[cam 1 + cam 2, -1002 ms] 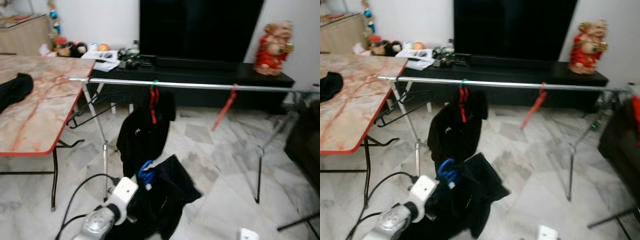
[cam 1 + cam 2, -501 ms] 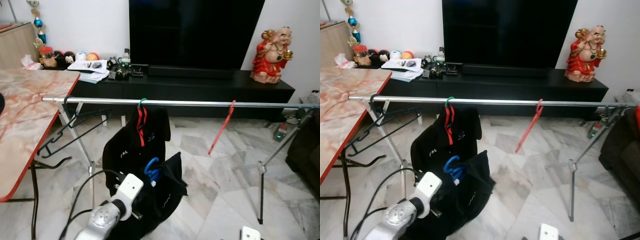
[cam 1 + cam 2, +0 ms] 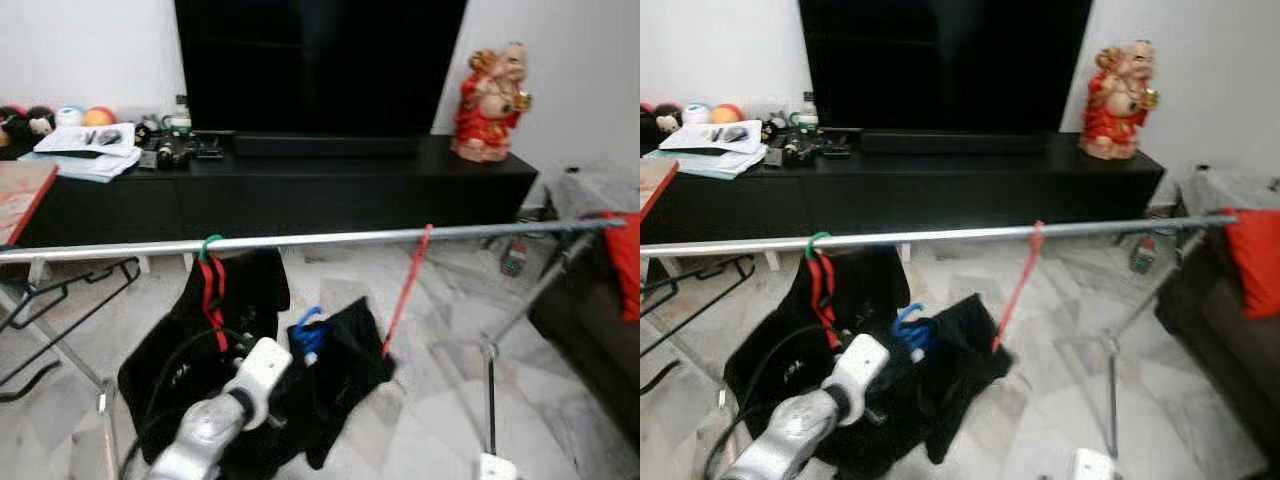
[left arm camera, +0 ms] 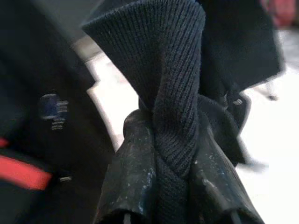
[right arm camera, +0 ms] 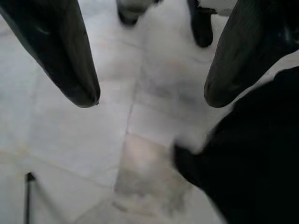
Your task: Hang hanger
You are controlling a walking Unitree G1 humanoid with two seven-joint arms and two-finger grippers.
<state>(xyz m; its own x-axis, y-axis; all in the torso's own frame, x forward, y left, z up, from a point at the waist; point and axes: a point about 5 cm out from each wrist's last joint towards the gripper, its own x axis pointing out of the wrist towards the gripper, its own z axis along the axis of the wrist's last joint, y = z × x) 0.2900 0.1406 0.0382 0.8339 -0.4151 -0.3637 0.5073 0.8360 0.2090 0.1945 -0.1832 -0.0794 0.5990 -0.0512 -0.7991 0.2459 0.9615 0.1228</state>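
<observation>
Here, left gripper raised below rail, jaws clamped on dark garment; right gripper jaws spread, empty.

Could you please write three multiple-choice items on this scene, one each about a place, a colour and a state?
1. Where does the red figurine stand?
A. on the black TV cabinet
B. on the floor
C. on the rail

2. What colour is the bare hanger hooked on the metal rail?
A. yellow
B. red
C. white

3. How are the left gripper's fingers?
A. spread wide with nothing between them
B. shut on the rail
C. shut on dark knitted fabric

Answers:
1 A: the head views show it on the cabinet top, right of the TV.
2 B: it hangs slanted and red from the rail.
3 C: the left wrist view shows the fabric pinched between both fingers.
</observation>
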